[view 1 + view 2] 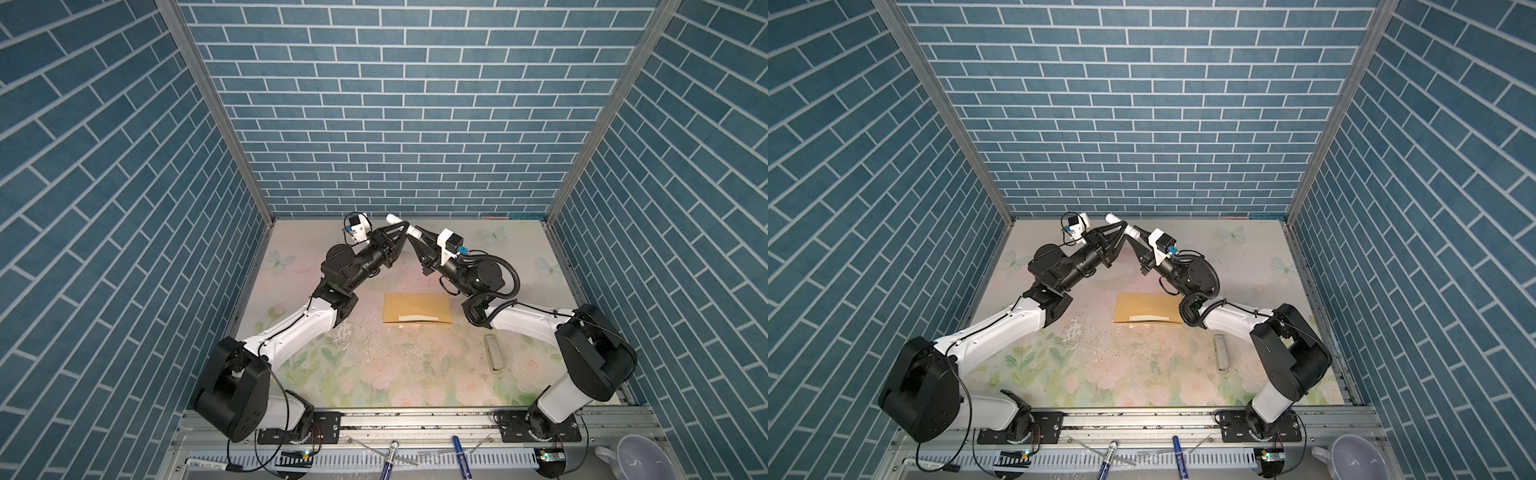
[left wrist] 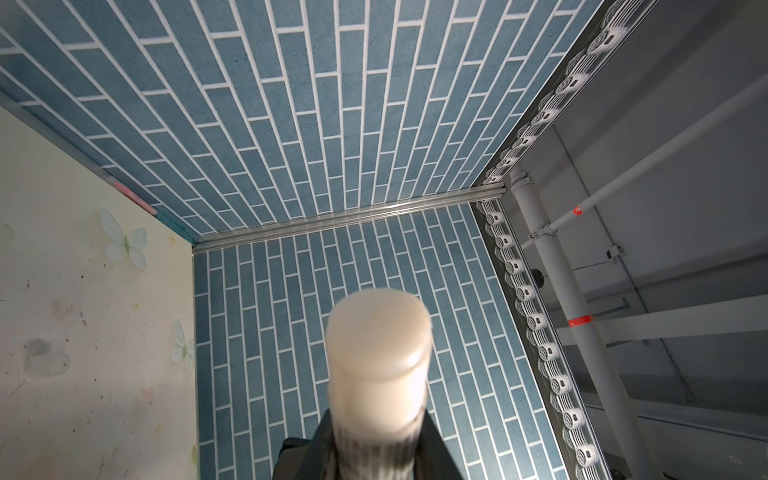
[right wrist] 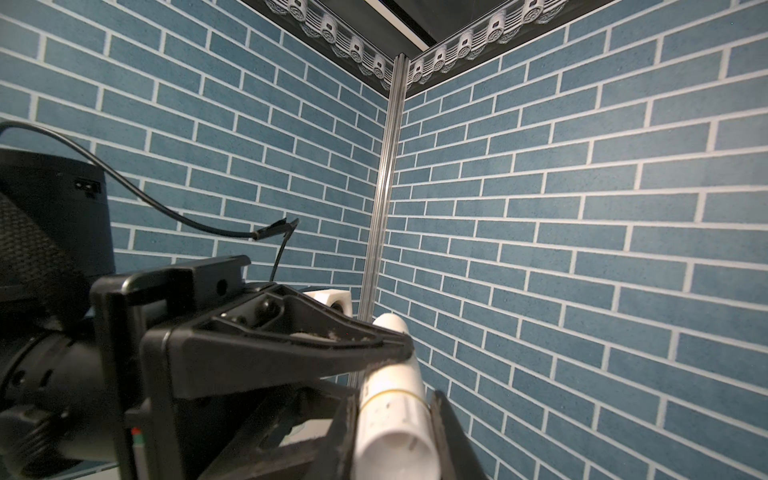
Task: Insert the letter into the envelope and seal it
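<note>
**Step in hand:** sealing, as we judge it. We find no letter in any view and take it to be inside the envelope [image 1: 417,307], though we cannot confirm that

**Envelope:** mustard-yellow, flat on the floral table [image 1: 374,374] at the centre of both top views, with a pale strip [image 1: 417,318] along its lower edge

**Left claw** [image 1: 402,226]: narrowed onto a white tube [image 1: 392,217], likely a glue stick. In the left wrist view the tube stands up out of the grip

**Right claw** [image 1: 417,236]: meets the left claw tip to tip at upper centre of both top views. In the right wrist view its fingers [image 3: 343,440] sit against both sides of the same tube's other end, so we read it as clamped there

**Relation:** both claws sit high in the frame, well apart from the envelope, which lies lower, between the two forearms

**Next move, in our judgement:** open the left claw and leave the whole tube in the right claw, then bring the tube down to the flap edge without nudging the envelope
</note>
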Tool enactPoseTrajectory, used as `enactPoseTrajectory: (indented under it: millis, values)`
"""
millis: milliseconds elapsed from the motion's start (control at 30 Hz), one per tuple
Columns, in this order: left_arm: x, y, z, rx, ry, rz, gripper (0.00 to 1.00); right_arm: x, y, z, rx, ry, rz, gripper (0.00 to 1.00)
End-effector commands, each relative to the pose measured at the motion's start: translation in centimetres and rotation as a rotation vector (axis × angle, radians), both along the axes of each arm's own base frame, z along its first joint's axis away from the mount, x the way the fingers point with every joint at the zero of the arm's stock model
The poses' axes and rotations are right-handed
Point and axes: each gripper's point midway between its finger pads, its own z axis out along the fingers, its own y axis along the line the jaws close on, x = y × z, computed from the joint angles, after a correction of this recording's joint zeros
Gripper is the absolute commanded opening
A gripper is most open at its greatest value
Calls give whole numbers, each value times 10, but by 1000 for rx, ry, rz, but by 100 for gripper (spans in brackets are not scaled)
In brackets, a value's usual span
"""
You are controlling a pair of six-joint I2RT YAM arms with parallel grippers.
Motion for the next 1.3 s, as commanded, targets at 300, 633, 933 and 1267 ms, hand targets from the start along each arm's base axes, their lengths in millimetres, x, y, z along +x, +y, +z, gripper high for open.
enactPoseTrajectory:
  millis: [300,633,933,1267]
  values:
    - [-10,19,9,290,-161,129,60,6,-20,24,24,-35,-131,0]
    - [-39,53,26,832,-517,269,91,10,-37,10,-76,78,-192,0]
    - [-61,46,11,1105,-867,205,94,12,-54,-11,-222,312,-237,0]
    - [-66,20,-24,1208,-994,102,94,2,-73,-35,-383,600,-214,0]
